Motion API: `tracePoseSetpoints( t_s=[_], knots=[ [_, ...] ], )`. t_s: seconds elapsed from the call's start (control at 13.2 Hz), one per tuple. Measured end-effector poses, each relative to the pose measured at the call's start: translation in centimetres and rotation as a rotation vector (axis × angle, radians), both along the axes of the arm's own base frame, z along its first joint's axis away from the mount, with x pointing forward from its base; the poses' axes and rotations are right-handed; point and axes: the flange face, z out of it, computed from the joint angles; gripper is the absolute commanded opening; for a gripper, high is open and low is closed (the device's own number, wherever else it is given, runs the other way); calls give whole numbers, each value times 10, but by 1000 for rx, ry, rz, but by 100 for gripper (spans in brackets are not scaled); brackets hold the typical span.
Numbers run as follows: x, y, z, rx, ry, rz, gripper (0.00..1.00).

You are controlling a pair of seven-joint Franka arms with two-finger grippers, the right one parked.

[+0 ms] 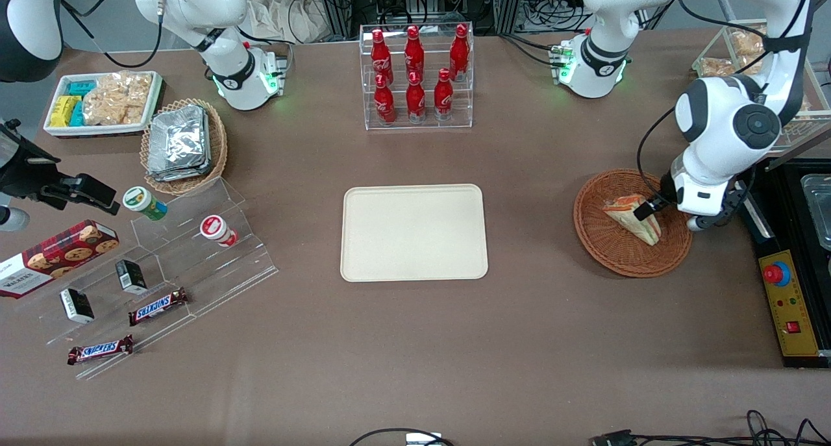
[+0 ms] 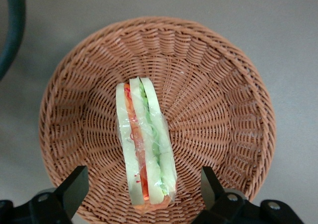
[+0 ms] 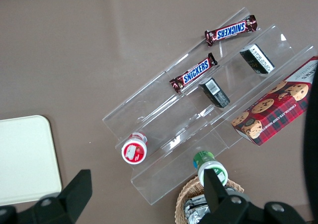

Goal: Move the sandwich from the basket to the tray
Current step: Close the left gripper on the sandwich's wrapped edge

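From the front, the reddish-brown wicker basket (image 1: 631, 223) sits on the brown table (image 1: 415, 342) toward the working arm's end, and the wrapped sandwich (image 1: 633, 216) lies inside it, its layered edge tilted upward. The left arm's gripper (image 1: 648, 207) is open well above the basket, over the sandwich, with neither dark finger (image 1: 643, 210) touching the wedge. The cream-beige tray (image 1: 414, 232) lies flat in the middle of the table, well apart from the basket, with nothing on it. Farther from the camera than the tray stands a clear acrylic rack of red cola bottles (image 1: 415, 76). Toward the parked arm's end are a tan wicker basket of foil packets (image 1: 182, 144), a white tray of snacks (image 1: 102, 102), a clear stepped display stand (image 1: 162, 271) carrying two small lidded cups, two Snickers bars (image 1: 158, 306) and small dark boxes, and a box of cookies (image 1: 55, 256). In the left wrist view, the sandwich (image 2: 145, 144) rests on its side across the basket's (image 2: 218, 105) woven floor, showing white bread with orange, red and green filling under clear wrap. The gripper (image 2: 141, 189) hangs above it with its two dark fingers (image 2: 74, 186) spread wide, one to either side of the wedge, neither touching it there. In the right wrist view, the stepped stand (image 3: 208, 114) with the Snickers bars, the cups and the cookie box (image 3: 278, 110) appears, along with a corner of the tray (image 3: 25, 159).
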Motion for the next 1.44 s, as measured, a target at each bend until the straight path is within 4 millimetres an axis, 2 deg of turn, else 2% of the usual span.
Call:
tracePoseSetpoints(
  t_s=[0.3,0.68,0.91,1.06,1.13,1.21,1.44],
  knots=[
    [-13,-1,-31,-8,-19,13,100],
    [-24,-3,-57,-17,-36,15,99],
    [-24,-3,-63,-20,-39,16,68],
    [-24,-3,-65,-21,-35,16,34],
    [-25,-3,-67,-22,-33,16,12],
    [-25,-3,-67,-22,-33,16,0],
    [-23,-3,-64,-21,-42,16,0]
  ],
)
